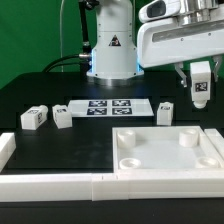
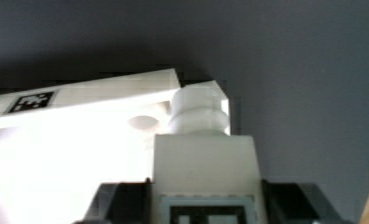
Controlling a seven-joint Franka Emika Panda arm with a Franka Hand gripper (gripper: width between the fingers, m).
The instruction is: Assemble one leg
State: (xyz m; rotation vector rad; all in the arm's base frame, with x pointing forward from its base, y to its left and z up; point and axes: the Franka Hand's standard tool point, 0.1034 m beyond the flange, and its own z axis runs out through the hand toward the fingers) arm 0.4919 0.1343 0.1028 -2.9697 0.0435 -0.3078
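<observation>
My gripper (image 1: 199,76) is shut on a white leg (image 1: 200,94) with a tag sticker and holds it in the air above the table at the exterior view's right. In the wrist view the leg (image 2: 202,140) sticks out from between the dark fingers (image 2: 128,203), with its narrow end over a corner of the white panel (image 2: 74,140) near a round socket (image 2: 145,122). The large white panel (image 1: 160,160) with round corner sockets lies flat below and to the left of the gripper. Three more legs lie on the table: two at the left (image 1: 35,117) (image 1: 63,115), one near the panel (image 1: 166,111).
The marker board (image 1: 108,107) lies flat behind the panel. A white U-shaped fence (image 1: 50,185) runs along the front, left and right of the work area. The arm's base (image 1: 110,50) stands at the back.
</observation>
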